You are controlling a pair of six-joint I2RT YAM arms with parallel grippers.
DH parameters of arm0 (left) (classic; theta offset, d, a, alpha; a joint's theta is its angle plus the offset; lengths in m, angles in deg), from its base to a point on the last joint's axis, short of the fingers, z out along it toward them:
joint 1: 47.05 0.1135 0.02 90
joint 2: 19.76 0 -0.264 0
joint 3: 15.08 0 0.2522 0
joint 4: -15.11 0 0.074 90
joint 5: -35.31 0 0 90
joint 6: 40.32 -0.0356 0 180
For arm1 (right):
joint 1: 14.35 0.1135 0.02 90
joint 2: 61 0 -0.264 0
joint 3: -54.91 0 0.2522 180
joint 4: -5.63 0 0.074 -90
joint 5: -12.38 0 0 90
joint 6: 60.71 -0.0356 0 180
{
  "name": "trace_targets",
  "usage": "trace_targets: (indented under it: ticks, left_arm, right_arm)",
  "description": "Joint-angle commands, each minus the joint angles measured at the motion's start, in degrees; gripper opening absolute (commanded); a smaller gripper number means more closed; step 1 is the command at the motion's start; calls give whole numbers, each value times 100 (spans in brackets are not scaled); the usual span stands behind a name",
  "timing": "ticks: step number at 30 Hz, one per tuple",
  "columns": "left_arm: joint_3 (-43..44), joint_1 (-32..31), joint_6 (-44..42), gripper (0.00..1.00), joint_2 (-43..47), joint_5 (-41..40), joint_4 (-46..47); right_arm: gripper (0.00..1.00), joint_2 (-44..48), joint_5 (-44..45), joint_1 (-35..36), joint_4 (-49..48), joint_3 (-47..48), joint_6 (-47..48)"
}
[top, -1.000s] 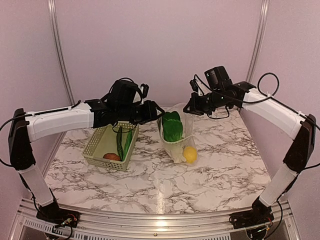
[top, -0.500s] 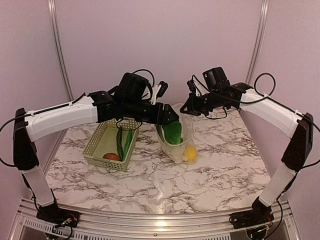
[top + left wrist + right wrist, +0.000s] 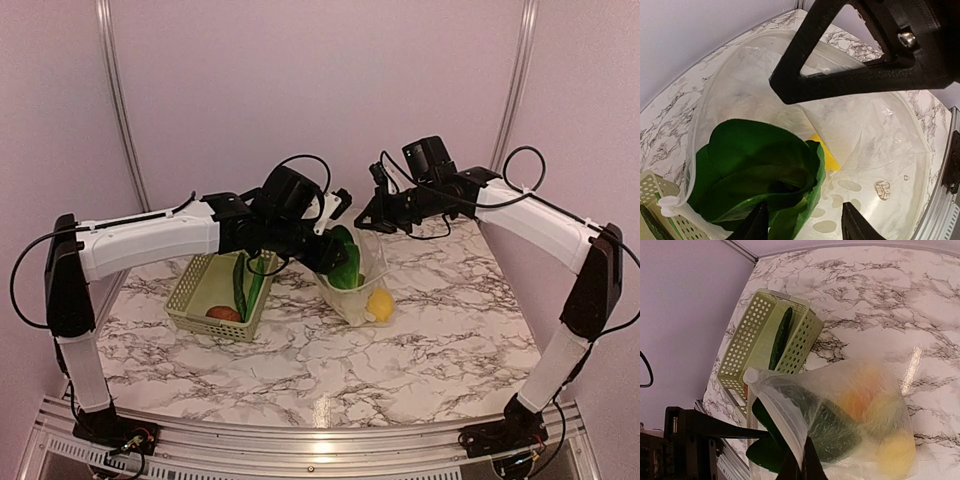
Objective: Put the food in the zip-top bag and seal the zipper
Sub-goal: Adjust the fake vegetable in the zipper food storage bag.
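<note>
I see the zip-top bag [image 3: 356, 298] standing mouth-up on the tabletop [image 3: 420, 350] just right of the basket [image 3: 190, 290], with the bok choy [image 3: 755, 165], lemon [image 3: 379, 305] and orange piece [image 3: 860, 397] inside; the long green pieces [image 3: 248, 285] and reddish-brown round one [image 3: 223, 313] lie in the basket. Right tool [image 3: 801, 465] is pinched tight on the bag's mouth edge at the zipper [image 3: 771, 410], holding it up. Left tool [image 3: 805, 222] sits at the bag mouth over the bok choy, fingers spread wide, gripping nothing I can make out
</note>
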Motion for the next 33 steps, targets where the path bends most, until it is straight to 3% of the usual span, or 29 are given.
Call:
trace_targets:
  ticks: [1,4,6,13,15,17,21,29,33]
  left_arm:
    - [372,3,-552,43,-379,-623,-266]
    - [513,3,-477,27,-563,-942,-313]
    - [590,22,-413,22,-707,-1155,-320]
    - [1278,223,308,19,-1535,-1636,-682]
    - [1523,283,655,27,-1763,-1912,-946]
    - [1700,357,1009,41,-1891,-2036,-1175]
    - [1915,408,1213,57,-1787,-1907,-1293]
    - [1451,326,1098,80,-453,-1272,-337]
    - [1366,337,1435,82,-129,-905,-294]
  right_arm:
    - [0,-38,-150,40,-91,187,-97]
    - [0,-8,-164,91,-69,207,-149]
    - [0,29,-168,137,-65,216,-190]
    - [0,120,-231,192,-68,212,-359]
    - [0,145,-256,196,-91,212,-407]
    - [0,164,-268,197,-112,191,-443]
    - [0,221,-262,163,-167,60,-487]
    - [0,340,-304,47,-504,-348,-640]
    - [0,304,-306,8,-565,-334,-637]
